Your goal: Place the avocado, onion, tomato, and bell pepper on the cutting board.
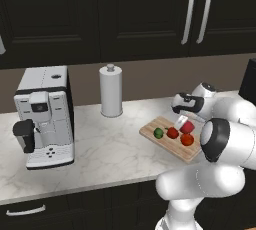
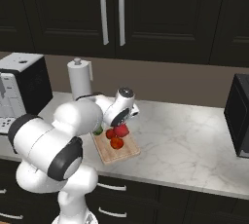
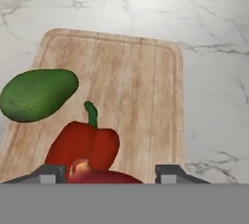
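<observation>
Four pieces of produce sit together on the cutting board (image 1: 159, 124) under the gripper (image 1: 183, 122).

Seen along the gripper (image 3: 110, 174) in the hand view, its two dark fingertips (image 3: 48, 173) stand apart with a red rounded item (image 3: 104, 176) between them at the bottom edge; whether the tips press on it or merely flank it cannot be told. Just ahead of the fingertips lies the red bell pepper (image 3: 85, 145) with its green stem, and ahead and to the left of that the avocado (image 3: 38, 94) rests at the board's left edge. In the left base view the avocado (image 1: 158, 133) lies at the board's near-left end, the bell pepper (image 1: 172, 132) beside it, an orange-red ball (image 1: 187, 139) next along, and another red piece (image 1: 187, 127) right below the gripper. Bare wood stretches away beyond the pepper.
</observation>
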Robot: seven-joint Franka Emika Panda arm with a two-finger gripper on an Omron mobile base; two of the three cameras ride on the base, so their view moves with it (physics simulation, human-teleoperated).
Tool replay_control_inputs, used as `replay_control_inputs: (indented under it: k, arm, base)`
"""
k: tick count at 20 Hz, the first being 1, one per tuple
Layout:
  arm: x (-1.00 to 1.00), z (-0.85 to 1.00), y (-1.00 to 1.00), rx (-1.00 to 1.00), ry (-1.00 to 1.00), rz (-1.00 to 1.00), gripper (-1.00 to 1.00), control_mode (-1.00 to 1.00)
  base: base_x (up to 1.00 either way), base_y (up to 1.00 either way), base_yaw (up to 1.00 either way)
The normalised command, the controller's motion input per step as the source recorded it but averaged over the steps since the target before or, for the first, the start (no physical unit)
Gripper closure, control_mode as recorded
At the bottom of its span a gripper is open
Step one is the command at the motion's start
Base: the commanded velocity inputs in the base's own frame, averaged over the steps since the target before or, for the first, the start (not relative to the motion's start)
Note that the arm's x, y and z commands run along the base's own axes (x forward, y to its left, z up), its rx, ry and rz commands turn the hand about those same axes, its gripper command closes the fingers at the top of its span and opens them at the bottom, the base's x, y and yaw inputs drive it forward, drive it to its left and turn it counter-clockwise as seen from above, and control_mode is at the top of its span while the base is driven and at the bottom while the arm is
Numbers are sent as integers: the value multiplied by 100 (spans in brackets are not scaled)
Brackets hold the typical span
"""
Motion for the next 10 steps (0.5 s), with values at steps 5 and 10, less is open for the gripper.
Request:
replay_control_inputs:
  k: [5,10]
  arm:
    - [-24,-86,41,0,0,14,100,-100]
    - [-22,-60,25,0,0,13,-100,-100]
  base:
    - [0,0,0]
    - [0,0,0]
